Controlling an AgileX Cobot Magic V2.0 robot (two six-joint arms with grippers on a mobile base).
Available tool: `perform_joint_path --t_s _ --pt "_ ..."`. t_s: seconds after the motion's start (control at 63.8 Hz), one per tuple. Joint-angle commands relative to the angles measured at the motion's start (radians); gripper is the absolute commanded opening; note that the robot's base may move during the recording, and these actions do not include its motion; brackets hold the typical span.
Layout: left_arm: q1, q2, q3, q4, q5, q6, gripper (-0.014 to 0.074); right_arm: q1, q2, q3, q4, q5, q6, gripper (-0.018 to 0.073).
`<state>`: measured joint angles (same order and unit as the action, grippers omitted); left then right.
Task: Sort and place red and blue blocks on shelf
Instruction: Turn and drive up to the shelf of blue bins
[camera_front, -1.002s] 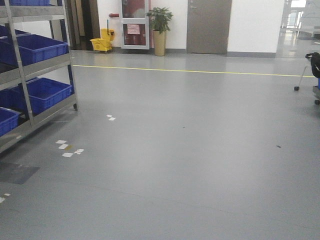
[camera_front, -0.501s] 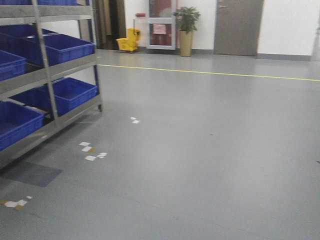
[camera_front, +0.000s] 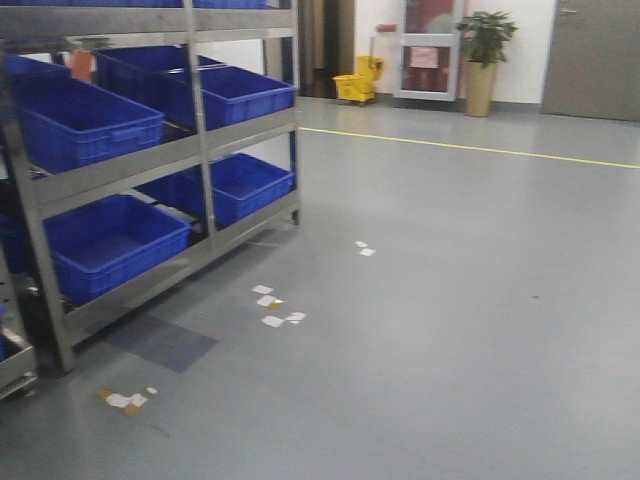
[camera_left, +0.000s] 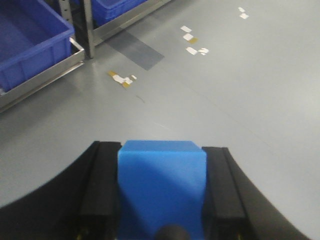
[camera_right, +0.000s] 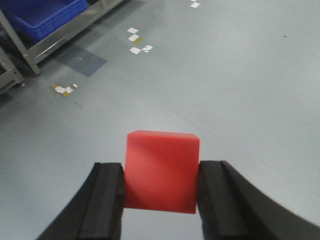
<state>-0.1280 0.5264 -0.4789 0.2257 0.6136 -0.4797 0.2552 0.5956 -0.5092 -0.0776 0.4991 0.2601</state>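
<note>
My left gripper (camera_left: 161, 165) is shut on the blue block (camera_left: 161, 190), a plain bright blue cube held between its black fingers above the grey floor. My right gripper (camera_right: 161, 175) is shut on the red block (camera_right: 161, 170), a plain bright red cube held above the floor. The shelf (camera_front: 150, 165), a multi-tier steel rack, stands at the left of the front view. Its lower rail (camera_left: 45, 77) shows at the top left of the left wrist view, and its post (camera_right: 20, 47) at the top left of the right wrist view. Both grippers are well short of the shelf.
Large blue crates (camera_front: 85, 120) fill the shelf tiers. White and yellow tape marks (camera_front: 272, 305) and a dark floor patch (camera_front: 160, 342) lie near the rack's foot. A yellow mop bucket (camera_front: 358, 85), a potted plant (camera_front: 484, 55) and doors stand at the far wall beyond a yellow floor line (camera_front: 470, 150).
The front view has swung left: the shelf has moved from the left edge further into the picture and looks nearer, and the plant and doors have shifted right.
</note>
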Motion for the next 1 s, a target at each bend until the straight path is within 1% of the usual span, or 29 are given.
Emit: perform_joint_path --t_s 0.0,0.987 --pt "0.000 0.001 -0.029 0.011 -0.075 -0.010 0.0125 -0.005 0.000 -0.028 -0.010 -0.068 0.000 0.0050" --pt "0.000 0.001 -0.029 0.011 -0.075 -0.010 0.0125 -0.005 0.000 -0.028 -0.010 -0.068 0.000 0.0050"
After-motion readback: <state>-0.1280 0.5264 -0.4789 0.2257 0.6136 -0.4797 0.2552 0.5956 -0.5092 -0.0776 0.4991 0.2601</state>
